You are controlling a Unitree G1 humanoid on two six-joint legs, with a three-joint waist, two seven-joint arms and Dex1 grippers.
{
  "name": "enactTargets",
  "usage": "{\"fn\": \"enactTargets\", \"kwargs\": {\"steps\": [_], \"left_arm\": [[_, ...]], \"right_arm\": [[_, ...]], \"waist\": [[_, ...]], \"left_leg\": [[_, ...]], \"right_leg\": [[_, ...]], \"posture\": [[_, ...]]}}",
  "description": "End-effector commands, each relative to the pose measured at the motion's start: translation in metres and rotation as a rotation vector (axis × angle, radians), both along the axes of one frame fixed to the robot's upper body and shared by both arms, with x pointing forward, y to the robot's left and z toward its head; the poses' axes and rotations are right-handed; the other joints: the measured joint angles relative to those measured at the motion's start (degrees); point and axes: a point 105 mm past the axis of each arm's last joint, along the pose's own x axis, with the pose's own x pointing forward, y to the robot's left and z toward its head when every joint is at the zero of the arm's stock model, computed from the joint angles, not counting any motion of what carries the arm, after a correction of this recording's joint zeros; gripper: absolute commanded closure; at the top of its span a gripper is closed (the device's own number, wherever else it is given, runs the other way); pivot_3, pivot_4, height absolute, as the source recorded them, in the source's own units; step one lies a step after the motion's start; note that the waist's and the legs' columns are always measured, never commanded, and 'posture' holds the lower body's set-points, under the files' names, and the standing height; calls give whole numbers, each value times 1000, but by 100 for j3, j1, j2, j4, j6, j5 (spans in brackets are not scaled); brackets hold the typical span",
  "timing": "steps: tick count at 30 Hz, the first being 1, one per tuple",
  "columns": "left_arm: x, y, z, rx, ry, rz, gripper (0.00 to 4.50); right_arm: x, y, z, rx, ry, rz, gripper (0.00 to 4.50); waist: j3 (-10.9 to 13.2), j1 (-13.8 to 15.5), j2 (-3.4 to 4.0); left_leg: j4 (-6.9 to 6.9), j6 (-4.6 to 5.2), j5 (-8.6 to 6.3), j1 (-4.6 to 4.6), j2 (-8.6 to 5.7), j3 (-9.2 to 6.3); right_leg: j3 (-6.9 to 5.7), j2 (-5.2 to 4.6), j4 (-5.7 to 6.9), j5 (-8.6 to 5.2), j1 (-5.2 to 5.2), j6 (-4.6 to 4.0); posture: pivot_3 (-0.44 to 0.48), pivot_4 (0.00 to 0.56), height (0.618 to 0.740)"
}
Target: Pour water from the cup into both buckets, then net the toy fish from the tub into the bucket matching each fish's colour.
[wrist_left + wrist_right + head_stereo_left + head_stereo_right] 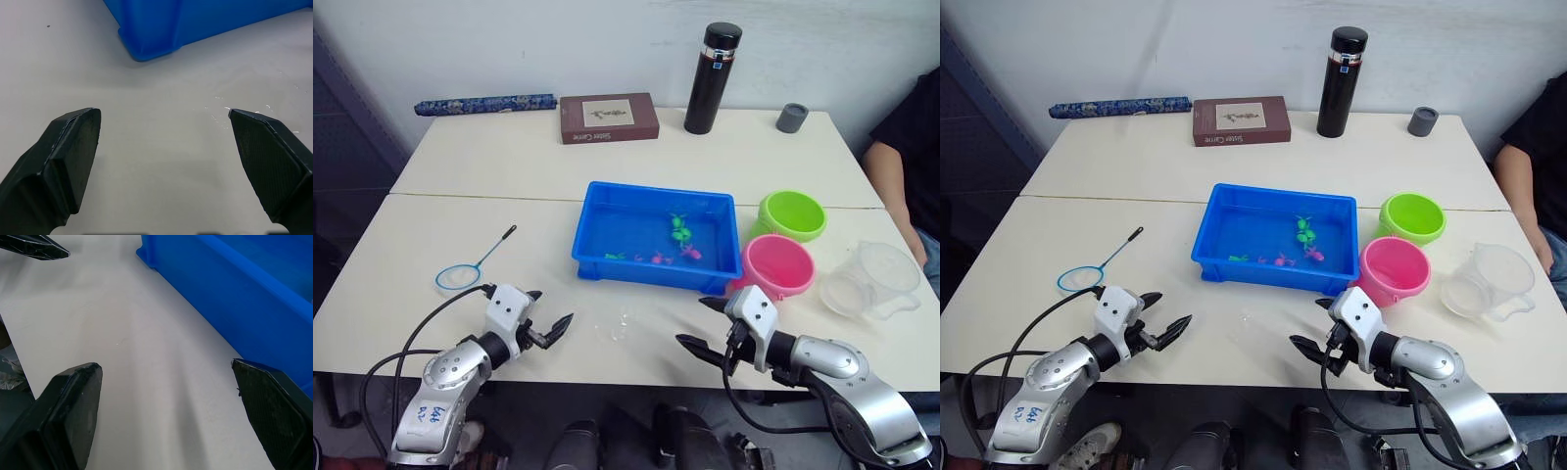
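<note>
The blue tub (607,257) sits mid-table with several tiny green and pink toy fish (680,235) in it. To its right stand the lime green bucket (792,214) and the pink bucket (778,265). The clear cup (871,280) rests at the far right. The net (462,276) with its light blue hoop lies on the table at the left. My left gripper (548,313) hovers open near the front edge, right of the net. My right gripper (700,323) is open in front of the tub, left of the pink bucket. Both hold nothing.
A black flask (713,65), a small grey cap (792,117), a brown box (608,117) and a rolled blue umbrella (485,103) line the table's far edge. A person's arm (906,157) is at the right. A few water drops (619,328) lie between my grippers.
</note>
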Motion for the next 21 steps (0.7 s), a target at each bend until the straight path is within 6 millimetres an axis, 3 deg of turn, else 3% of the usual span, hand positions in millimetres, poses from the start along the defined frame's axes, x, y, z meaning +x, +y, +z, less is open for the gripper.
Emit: {"fn": "enactTargets", "kwargs": {"steps": [1, 13, 17, 21], "left_arm": [[1, -1, 14, 2, -56, -7, 0], [3, 3, 18, 2, -49, 11, 0], [6, 21, 18, 47, -27, 30, 0], [18, 50, 37, 79, -53, 66, 0]], "right_arm": [[1, 1, 6, 13, -26, -1, 40], [1, 2, 6, 20, -14, -2, 40], [1, 1, 7, 23, -12, -7, 40], [0, -4, 6, 17, 6, -20, 40]], "waist": [[0, 0, 0], [0, 0, 0], [0, -2, 0], [0, 1, 0]], "left_leg": [[0, 0, 0, 0, 0, 0], [0, -1, 0, 0, 0, 0], [0, -1, 1, 1, 0, 0], [0, -5, 3, 2, 0, -1]], "right_leg": [[0, 0, 0, 0, 0, 0], [0, 0, 1, 0, 0, 0], [0, 1, 2, 0, 0, 0], [-1, 2, 6, -1, -1, -2]], "posture": [[0, 150, 740], [0, 150, 740], [0, 150, 740], [0, 150, 740]]}}
